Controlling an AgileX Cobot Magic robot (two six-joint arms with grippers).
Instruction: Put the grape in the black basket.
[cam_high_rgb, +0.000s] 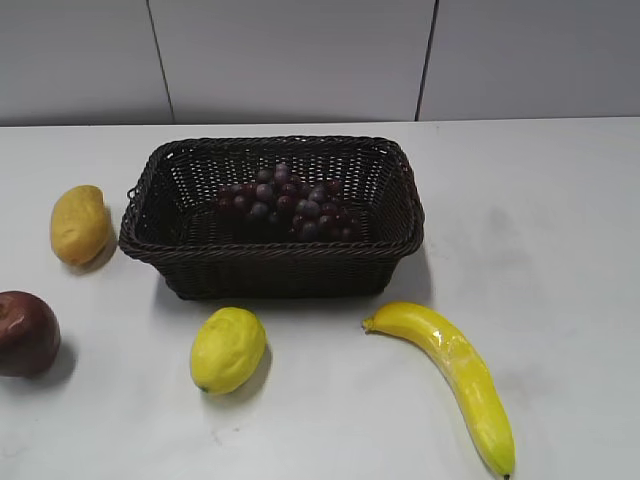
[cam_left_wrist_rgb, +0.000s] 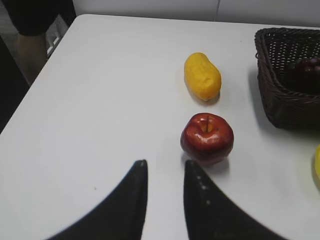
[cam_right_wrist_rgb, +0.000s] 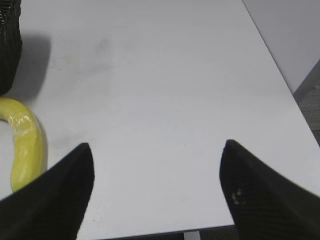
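far left, the apple (cam_high_rgb: 26, 333) sits on the desk (cam_high_rgb: 560, 220), about eight o'clock from the black basket (cam_high_rgb: 272, 262), and just up from it the yellow mango-like fruit (cam_high_rgb: 79, 224) lies at nine o'clock, both well clear of the rim. the left gripper (cam_left_wrist_rgb: 165, 172) hovers high over bare desk with the apple just ahead at one o'clock; its jaws stand slightly apart with nothing between them, so it's empty and looks parked out of the way. moving across, the lemon (cam_high_rgb: 228, 349) rests at six o'clock, just in front of the basket wall. and there's the grape (cam_high_rgb: 288, 204), the whole bunch lying inside the basket on its floor, centre to right, which reads as the job done. on to the right, the banana (cam_high_rgb: 451, 369) curves away at five o'clock. the right gripper (cam_right_wrist_rgb: 156, 172) hangs over empty desk with jaws spread wide, holding nothing, banana off at nine o'clock.
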